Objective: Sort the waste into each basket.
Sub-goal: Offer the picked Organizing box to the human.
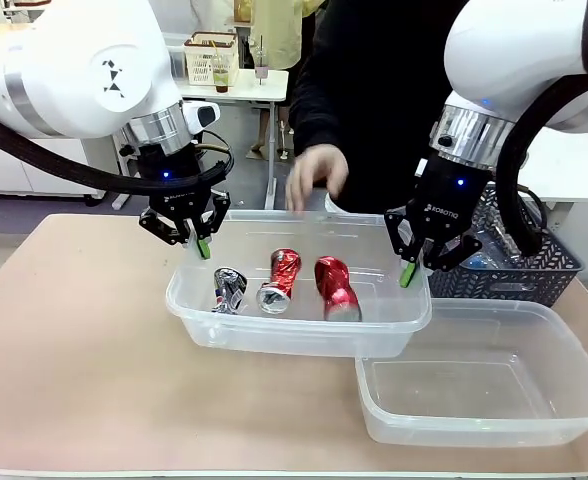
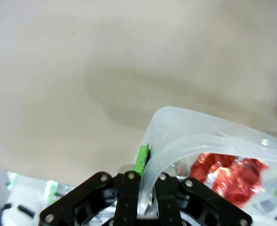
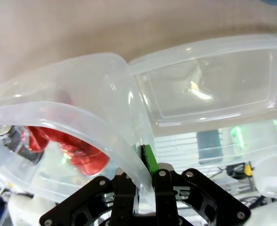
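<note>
We see the left fingers (image 1: 204,248) and right fingers (image 1: 408,273) pinched shut on opposite rims of a clear tub (image 1: 274,335) holding three crushed cans (image 1: 284,280), over the bench (image 1: 74,340) beside an empty tub (image 1: 494,425); if the arms move unevenly, we judge the thin rim could slip and spill them.

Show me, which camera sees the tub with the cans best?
The front view: the whole tub, three cans inside. The left wrist view catches one corner close up; the right wrist view, a stretch of its rim.
</note>
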### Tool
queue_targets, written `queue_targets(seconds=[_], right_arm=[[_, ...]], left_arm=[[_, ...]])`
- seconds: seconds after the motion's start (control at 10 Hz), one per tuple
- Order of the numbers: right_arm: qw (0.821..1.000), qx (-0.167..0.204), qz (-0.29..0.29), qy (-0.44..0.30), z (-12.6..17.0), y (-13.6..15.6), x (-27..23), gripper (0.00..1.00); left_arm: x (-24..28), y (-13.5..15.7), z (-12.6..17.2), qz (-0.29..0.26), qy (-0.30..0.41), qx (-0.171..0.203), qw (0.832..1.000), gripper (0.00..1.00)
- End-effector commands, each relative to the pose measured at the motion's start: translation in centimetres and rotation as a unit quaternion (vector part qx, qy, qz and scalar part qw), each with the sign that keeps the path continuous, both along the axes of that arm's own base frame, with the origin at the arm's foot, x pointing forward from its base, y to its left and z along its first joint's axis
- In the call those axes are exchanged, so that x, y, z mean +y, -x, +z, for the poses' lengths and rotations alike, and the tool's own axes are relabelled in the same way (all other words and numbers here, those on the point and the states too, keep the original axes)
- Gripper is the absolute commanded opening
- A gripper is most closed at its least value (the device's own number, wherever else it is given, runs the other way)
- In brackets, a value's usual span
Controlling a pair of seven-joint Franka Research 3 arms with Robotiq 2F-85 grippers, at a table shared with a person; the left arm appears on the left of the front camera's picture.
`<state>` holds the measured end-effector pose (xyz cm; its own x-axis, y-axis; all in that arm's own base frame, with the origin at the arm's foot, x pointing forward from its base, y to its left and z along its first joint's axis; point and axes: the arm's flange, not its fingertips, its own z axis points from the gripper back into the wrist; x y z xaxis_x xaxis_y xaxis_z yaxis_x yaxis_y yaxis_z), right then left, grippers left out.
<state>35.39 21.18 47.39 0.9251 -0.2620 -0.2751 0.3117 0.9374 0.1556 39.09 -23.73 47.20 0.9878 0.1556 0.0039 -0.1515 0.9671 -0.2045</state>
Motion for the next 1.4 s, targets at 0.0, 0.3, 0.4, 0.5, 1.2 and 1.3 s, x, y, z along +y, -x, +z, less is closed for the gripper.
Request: queue_targets(seconds=[0.0, 0.3, 0.4, 0.5, 1.2, 1.3], right_arm=[[1.000, 0.004, -0.024, -0.018, 0.5, -0.1, -0.4, 0.04], [1.000, 0.004, -0.024, -0.018, 0.5, -0.1, -0.4, 0.04], [1.000, 0.004, -0.024, -0.018, 0.5, -0.1, -0.4, 0.04], [1.000, 0.004, -0.024, -0.018, 0.5, -0.1, -0.4, 0.04], [0.997, 0.071, -0.004, -0.016, 3.7, -18.6, 1.0, 0.04], [0.996, 0.085, -0.003, -0.021, 2.6, -20.1, 1.2, 0.04]], left_arm=[[0.3, -0.5, 0.3, 0.039, 0.010, 0.001, 0.999, 0.04], [0.3, -0.5, 0.3, 0.039, 0.010, 0.001, 0.999, 0.04], [0.3, -0.5, 0.3, 0.039, 0.010, 0.001, 0.999, 0.04], [0.3, -0.5, 0.3, 0.039, 0.010, 0.001, 0.999, 0.04], [0.3, -16.4, 3.7, 0.063, 0.044, -0.019, 0.997, 0.04], [0.6, -18.0, 2.5, 0.080, 0.039, -0.010, 0.996, 0.04]])
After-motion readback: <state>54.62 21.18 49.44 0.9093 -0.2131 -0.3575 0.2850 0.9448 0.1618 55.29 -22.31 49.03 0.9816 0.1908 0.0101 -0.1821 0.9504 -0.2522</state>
